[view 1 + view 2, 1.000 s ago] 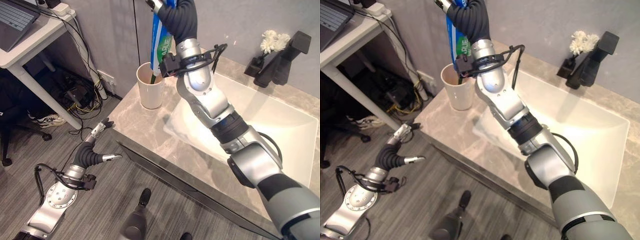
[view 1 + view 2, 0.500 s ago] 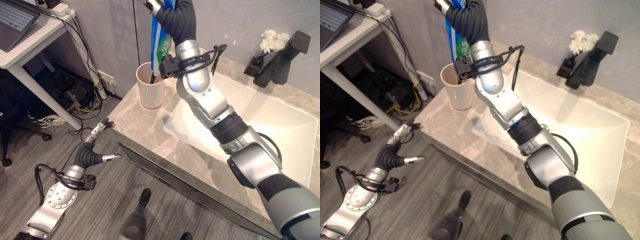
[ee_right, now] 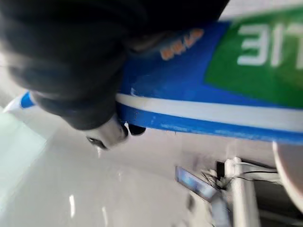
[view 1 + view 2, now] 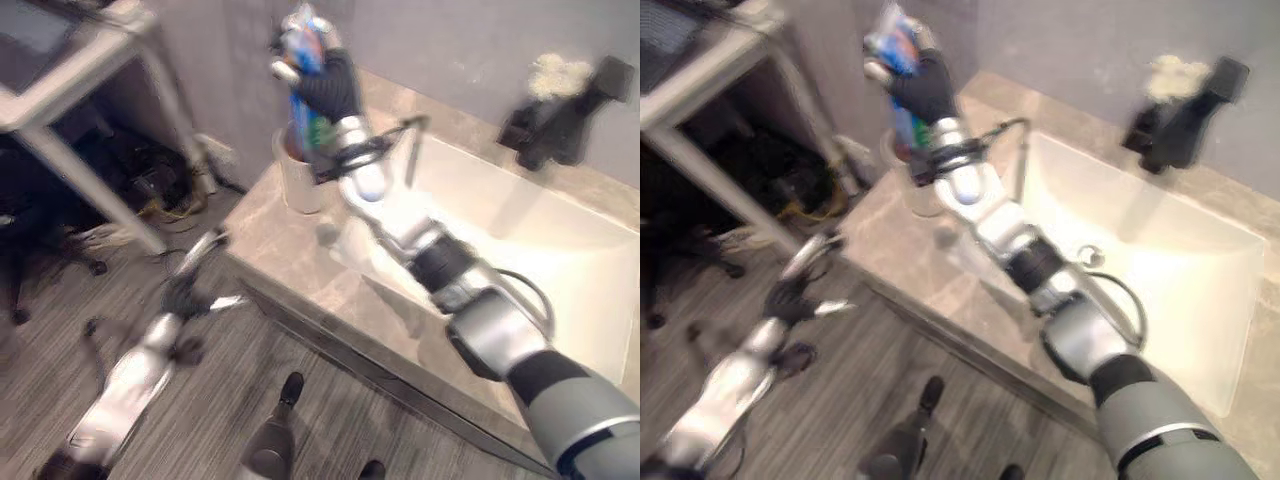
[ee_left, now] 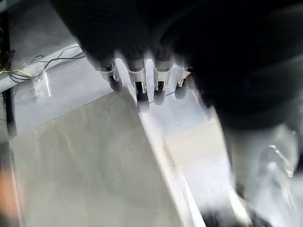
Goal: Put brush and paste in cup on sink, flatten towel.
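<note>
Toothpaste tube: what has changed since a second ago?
The whole picture has shifted and blurred, so the camera has moved. The right robot hand keeps its grip on the toothpaste tube, upright with its lower end at the white cup on the counter; the hand has come down with it. The left robot hand stays open below the counter edge.

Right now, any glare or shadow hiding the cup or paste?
Left eye view: glare whitens the sink basin but not the cup; the right hand and paste cover part of the cup. Right wrist view: paste evenly lit, no glare.
</note>
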Controlling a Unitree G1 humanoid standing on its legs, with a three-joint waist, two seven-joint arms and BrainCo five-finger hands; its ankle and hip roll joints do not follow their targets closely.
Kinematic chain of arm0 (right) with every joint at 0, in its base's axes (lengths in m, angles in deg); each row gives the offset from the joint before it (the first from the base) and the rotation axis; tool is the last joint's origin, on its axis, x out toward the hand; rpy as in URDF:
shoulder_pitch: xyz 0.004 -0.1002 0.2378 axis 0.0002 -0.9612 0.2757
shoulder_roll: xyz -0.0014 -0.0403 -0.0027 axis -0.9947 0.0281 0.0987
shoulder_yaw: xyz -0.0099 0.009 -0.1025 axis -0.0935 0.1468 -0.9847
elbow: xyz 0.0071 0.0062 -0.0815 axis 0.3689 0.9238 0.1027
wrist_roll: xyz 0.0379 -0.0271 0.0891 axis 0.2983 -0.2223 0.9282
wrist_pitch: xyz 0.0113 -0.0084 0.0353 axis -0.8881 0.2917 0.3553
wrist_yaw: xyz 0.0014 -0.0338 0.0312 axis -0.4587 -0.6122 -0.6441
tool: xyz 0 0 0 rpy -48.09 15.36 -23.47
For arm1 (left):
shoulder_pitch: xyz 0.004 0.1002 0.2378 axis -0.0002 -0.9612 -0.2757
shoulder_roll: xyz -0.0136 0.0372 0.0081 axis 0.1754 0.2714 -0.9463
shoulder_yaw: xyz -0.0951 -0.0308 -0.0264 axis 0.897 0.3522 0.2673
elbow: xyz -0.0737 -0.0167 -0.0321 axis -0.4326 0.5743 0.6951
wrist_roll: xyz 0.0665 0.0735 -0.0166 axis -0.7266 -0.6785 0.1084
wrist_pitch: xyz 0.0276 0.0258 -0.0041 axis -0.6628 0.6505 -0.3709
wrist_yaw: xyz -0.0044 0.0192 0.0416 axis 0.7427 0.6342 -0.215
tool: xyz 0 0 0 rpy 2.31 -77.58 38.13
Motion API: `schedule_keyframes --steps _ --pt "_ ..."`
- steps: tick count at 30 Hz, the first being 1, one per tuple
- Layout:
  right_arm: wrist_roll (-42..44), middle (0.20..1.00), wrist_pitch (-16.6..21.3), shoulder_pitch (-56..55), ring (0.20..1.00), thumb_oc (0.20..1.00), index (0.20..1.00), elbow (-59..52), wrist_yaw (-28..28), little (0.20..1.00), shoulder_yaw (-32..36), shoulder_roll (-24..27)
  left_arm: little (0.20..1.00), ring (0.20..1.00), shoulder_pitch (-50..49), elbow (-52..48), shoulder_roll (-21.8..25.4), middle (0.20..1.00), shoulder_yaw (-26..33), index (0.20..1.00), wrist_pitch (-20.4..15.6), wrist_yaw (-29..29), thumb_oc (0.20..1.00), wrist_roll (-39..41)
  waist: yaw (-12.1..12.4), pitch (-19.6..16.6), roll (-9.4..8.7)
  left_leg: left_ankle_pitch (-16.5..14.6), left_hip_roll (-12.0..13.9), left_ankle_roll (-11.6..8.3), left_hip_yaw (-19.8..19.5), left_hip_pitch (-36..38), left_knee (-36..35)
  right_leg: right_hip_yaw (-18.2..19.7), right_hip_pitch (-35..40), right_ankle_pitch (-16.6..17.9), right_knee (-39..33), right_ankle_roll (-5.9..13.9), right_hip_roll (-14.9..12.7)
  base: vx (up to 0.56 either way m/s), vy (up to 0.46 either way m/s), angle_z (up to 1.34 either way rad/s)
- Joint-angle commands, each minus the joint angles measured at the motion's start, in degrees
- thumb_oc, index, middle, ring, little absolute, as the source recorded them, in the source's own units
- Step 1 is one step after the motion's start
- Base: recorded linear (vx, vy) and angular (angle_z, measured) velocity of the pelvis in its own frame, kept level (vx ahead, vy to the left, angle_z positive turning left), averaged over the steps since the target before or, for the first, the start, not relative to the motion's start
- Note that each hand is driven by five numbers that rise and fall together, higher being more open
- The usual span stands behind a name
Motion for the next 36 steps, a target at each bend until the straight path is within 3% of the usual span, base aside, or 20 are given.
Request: schedule_keyframes --steps 1,7,11,16,26,27,28,29,30,31,36 --pt "1.5 1.0 3.7 9.7 1.0 1.0 1.0 2.1 -0.9 1.0 -2.5 0.8 1.0 1.0 -17.7 5.9 -5.4 1.0 4.9 1.0 -4.2 -0.5 1.0 -4.8 -3.1 -1.1 -2.05 -5.1 -0.4 0.5 0.6 3.8 -0.3 1.8 -2.2 12.8 -1.9 1.85 -3.1 -0.04 -0.028 -1.37" --pt "-0.4 1.0 5.2 10.0 1.0 1.0 1.0 -0.2 1.5 1.0 -1.0 2.7 1.0 1.0 -21.2 10.2 -4.8 1.0 3.8 1.0 -4.1 1.0 1.0 -6.2 -2.5 -1.4 -1.51 -5.2 -0.6 0.48 0.4 4.1 -0.3 1.4 -1.3 13.2 -1.9 2.08 -3.3 -0.01 -0.033 -0.03" --pt "-5.6 1.0 5.9 7.0 1.0 1.0 1.0 -9.4 4.9 1.0 3.6 1.7 1.0 1.0 -21.5 10.3 -3.9 1.0 2.6 1.0 -3.8 1.1 1.0 -8.1 -2.6 -2.3 1.15 -5.9 -0.3 0.95 2.4 6.8 -0.3 2.2 0.0 12.9 -1.9 1.89 -3.6 0.01 -0.014 0.0" --pt "-5.0 1.0 5.9 8.1 1.0 1.0 1.0 -10.7 4.4 1.0 3.9 0.8 1.0 1.0 -23.3 11.7 -4.7 1.0 4.0 1.0 -3.6 1.8 1.0 -5.3 -3.0 -3.2 2.8 -5.8 0.4 0.65 4.9 8.2 -0.3 3.6 -0.5 11.5 -1.9 1.72 -3.6 -0.01 0.0 -0.28" --pt "-9.5 1.0 5.2 6.6 1.0 1.0 1.0 -19.6 4.4 1.0 5.2 5.6 1.0 1.0 -24.0 13.5 -6.1 1.0 6.3 1.0 -2.6 2.4 1.0 -4.1 -4.8 -4.7 3.26 -5.8 2.0 -0.28 5.5 9.6 -0.3 3.6 0.3 9.3 -1.9 1.12 -2.5 -0.01 -0.041 -0.05" --pt "-13.1 1.0 4.3 5.8 1.0 1.0 1.0 -22.9 3.9 1.0 6.3 13.3 1.0 1.0 -26.0 15.2 -7.4 1.0 9.1 1.0 -2.4 2.3 1.0 -3.3 -5.8 -5.4 3.07 -5.9 2.5 -0.39 6.2 10.5 -0.3 3.8 0.6 9.0 -1.9 1.12 -2.0 0.01 -0.037 -0.02" --pt "-13.2 1.0 4.5 4.6 1.0 1.0 1.0 -24.5 4.0 1.0 7.1 15.3 1.0 1.0 -26.8 15.9 -8.1 1.0 9.8 1.0 -2.4 2.2 1.0 -3.0 -6.1 -5.6 3.16 -6.0 2.7 -0.4 6.5 10.9 -0.3 3.9 0.6 8.9 -1.9 1.08 -1.9 0.0 -0.059 -0.02" --pt "-15.3 1.0 4.7 2.4 1.0 1.0 1.0 -26.1 4.5 1.0 8.1 16.1 1.0 1.0 -36.7 16.3 -16.6 1.0 6.0 1.0 -4.0 2.1 1.0 -5.9 -4.5 -4.9 2.72 -6.3 2.9 -0.47 6.3 11.3 -0.3 3.4 1.3 8.2 -1.9 0.97 -1.9 -0.02 -0.058 -0.05" --pt "-17.7 1.0 7.0 -2.9 1.0 1.0 1.0 -30.6 4.4 1.0 10.0 24.1 1.0 1.0 -34.7 16.6 -14.0 1.0 8.5 1.0 -2.4 2.3 1.0 -6.5 -4.7 -5.1 3.28 -6.2 2.9 -0.48 5.9 11.4 -0.3 3.1 1.6 8.2 -1.9 1.05 -1.6 -0.04 -0.067 -0.33" --pt "-16.7 1.0 6.0 -4.2 1.0 1.0 1.0 -33.3 4.6 1.0 13.8 29.6 1.0 1.0 -36.1 14.8 -11.5 1.0 11.6 1.0 -1.9 2.9 1.0 -4.6 -4.4 -5.4 3.57 -6.3 3.0 -0.46 5.9 11.5 -0.3 2.9 1.9 7.9 -1.9 1.2 -1.5 -0.03 -0.045 -0.24" --pt "-14.1 1.0 9.1 -19.7 1.0 1.0 1.0 -36.6 6.1 1.0 29.8 39.7 1.0 1.0 -43.5 8.2 -11.6 1.0 21.2 1.0 -2.4 4.3 1.0 -1.1 -4.7 -6.4 4.99 -6.1 3.2 -0.64 5.0 11.8 -0.3 1.4 2.7 7.5 -1.9 1.65 -1.4 -0.02 -0.018 0.0"
